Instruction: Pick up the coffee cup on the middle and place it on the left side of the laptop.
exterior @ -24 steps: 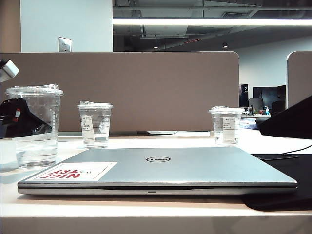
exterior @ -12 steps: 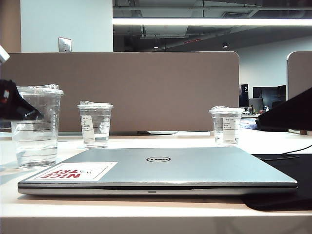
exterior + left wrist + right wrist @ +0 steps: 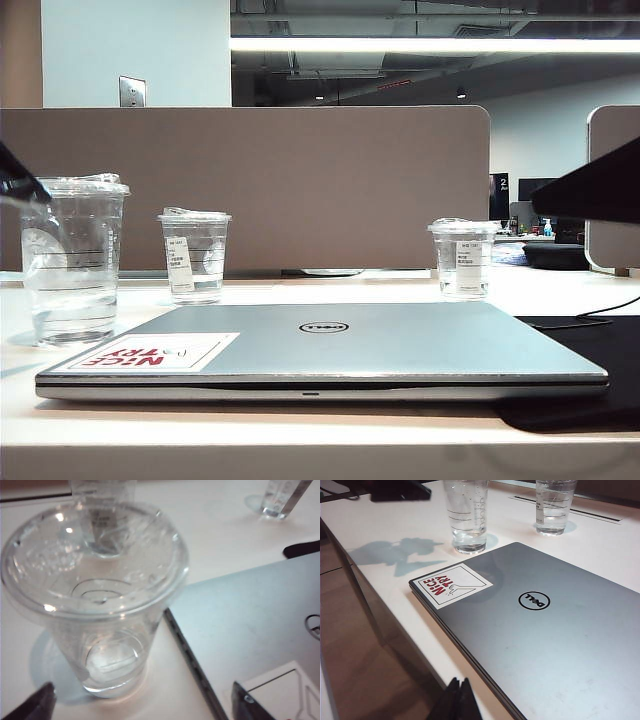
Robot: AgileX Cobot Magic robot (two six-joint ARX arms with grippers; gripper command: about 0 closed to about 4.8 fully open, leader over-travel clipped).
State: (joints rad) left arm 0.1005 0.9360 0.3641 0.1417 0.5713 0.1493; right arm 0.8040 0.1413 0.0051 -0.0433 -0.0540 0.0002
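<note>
The coffee cup (image 3: 75,260), tall, clear and lidded, stands on the white table just left of the closed silver laptop (image 3: 320,350). In the left wrist view I look down on the coffee cup's lid (image 3: 95,565), next to the laptop's edge (image 3: 250,625). My left gripper (image 3: 142,707) is open; its two dark fingertips (image 3: 37,705) stand wide apart, short of the cup's base, touching nothing. In the exterior view only a dark tip of that arm (image 3: 15,178) shows at the left edge. My right gripper (image 3: 460,700) is shut and empty, off the laptop's front corner.
Two shorter clear cups with white labels stand at the back, one left of centre (image 3: 194,256) and one to the right (image 3: 463,258). A brown partition (image 3: 300,180) closes off the rear. A black mat (image 3: 590,370) lies under the laptop's right side. The right arm (image 3: 590,190) hangs above it.
The left gripper has drawn back and up from the coffee cup, almost leaving the exterior view at the left. The cup stays standing. The right arm has risen at the right.
</note>
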